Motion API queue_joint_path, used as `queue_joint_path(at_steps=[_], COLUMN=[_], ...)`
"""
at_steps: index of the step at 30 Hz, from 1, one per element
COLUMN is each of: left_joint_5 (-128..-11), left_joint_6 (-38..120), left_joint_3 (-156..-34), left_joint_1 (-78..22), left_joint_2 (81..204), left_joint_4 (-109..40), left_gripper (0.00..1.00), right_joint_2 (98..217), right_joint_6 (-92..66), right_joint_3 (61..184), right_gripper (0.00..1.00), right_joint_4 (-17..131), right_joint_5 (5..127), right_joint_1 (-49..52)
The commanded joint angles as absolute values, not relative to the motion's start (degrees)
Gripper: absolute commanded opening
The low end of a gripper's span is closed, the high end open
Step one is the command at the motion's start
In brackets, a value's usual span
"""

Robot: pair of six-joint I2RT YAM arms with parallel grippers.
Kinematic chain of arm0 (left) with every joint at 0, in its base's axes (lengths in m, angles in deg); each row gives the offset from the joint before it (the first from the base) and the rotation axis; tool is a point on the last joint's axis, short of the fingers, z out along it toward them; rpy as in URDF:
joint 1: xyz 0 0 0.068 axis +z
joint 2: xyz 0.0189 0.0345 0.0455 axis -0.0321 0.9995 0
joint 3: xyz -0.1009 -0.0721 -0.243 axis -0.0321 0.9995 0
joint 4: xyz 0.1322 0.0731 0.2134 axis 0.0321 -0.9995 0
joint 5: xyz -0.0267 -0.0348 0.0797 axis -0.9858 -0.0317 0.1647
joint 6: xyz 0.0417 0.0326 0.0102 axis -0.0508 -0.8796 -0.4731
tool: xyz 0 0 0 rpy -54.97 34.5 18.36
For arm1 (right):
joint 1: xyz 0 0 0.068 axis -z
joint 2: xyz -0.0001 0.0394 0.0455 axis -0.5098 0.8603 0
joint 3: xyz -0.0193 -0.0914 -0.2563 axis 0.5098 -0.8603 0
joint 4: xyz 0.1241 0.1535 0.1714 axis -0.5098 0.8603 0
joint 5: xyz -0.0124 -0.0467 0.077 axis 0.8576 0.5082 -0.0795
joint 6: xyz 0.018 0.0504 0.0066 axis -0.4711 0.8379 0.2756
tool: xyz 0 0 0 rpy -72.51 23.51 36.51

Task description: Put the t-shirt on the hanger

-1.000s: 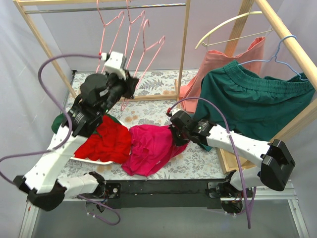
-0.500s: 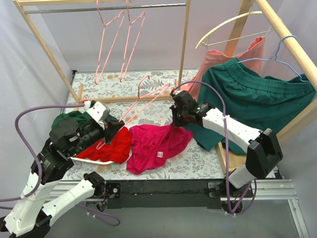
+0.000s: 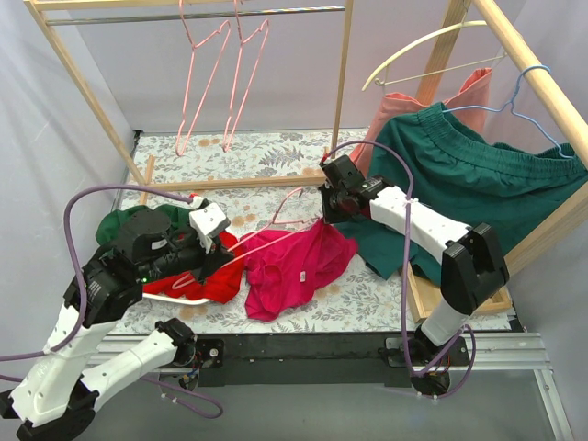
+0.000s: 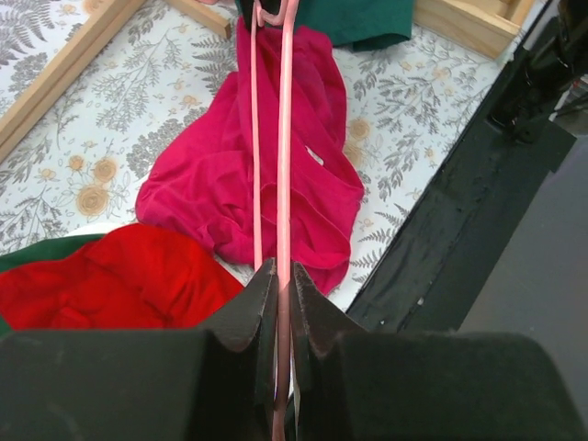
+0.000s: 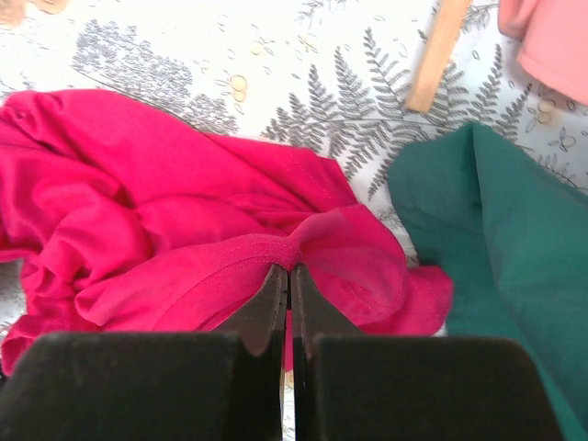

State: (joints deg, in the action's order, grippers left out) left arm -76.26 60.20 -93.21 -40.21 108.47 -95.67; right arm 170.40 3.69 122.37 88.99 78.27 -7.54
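The magenta t-shirt point(image 3: 294, 268) lies crumpled on the floral table, right of centre. My right gripper point(image 3: 329, 219) is shut on its upper right hem and holds that edge a little off the table; the pinch shows in the right wrist view point(image 5: 290, 268) on the t-shirt point(image 5: 184, 211). My left gripper point(image 3: 223, 246) is shut on a pale-pink wire hanger point(image 3: 290, 196). The hanger slants from the gripper over the t-shirt toward the right gripper. In the left wrist view the hanger wire point(image 4: 284, 138) runs out from between my jaws point(image 4: 283, 276) across the t-shirt point(image 4: 211, 175).
A red garment point(image 3: 197, 276) lies on a white tray beside the t-shirt, with a dark green one point(image 3: 124, 225) behind it. Two pink hangers point(image 3: 211, 64) hang on the wooden rack's rail. A cream hanger point(image 3: 423, 50), a salmon garment point(image 3: 459, 96) and a dark green garment point(image 3: 469, 184) hang at right.
My left arm came down from the rail with the hanger and brought it low over the t-shirt. My right gripper pulled the t-shirt's edge back.
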Motion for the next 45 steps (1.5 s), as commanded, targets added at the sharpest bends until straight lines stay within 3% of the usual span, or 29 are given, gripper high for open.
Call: queue_joint_path(at_steps=[1,17,45], left_joint_5=[-80.14,-77.52,-76.63], left_joint_6=[58.86,59.21,59.03], left_joint_3=[-94.34,-88.45,-87.66], left_joint_1=[-40.34,-40.34,-40.34], left_joint_2=[107.78,107.16,106.63], left_joint_4=[-99.69,-92.05,-92.92], left_gripper=[0.00,0.00,0.00], right_joint_2=[170.97,165.09,163.24], right_joint_6=[2.20,2.90,2.02], right_joint_3=[126.71,126.11,124.60], right_gripper=[0.01,0.01,0.01], right_joint_4=[89.96,92.77,95.06], right_joint_5=[77.91,74.30,75.62], right_joint_1=[-6.88,-7.14,-8.55])
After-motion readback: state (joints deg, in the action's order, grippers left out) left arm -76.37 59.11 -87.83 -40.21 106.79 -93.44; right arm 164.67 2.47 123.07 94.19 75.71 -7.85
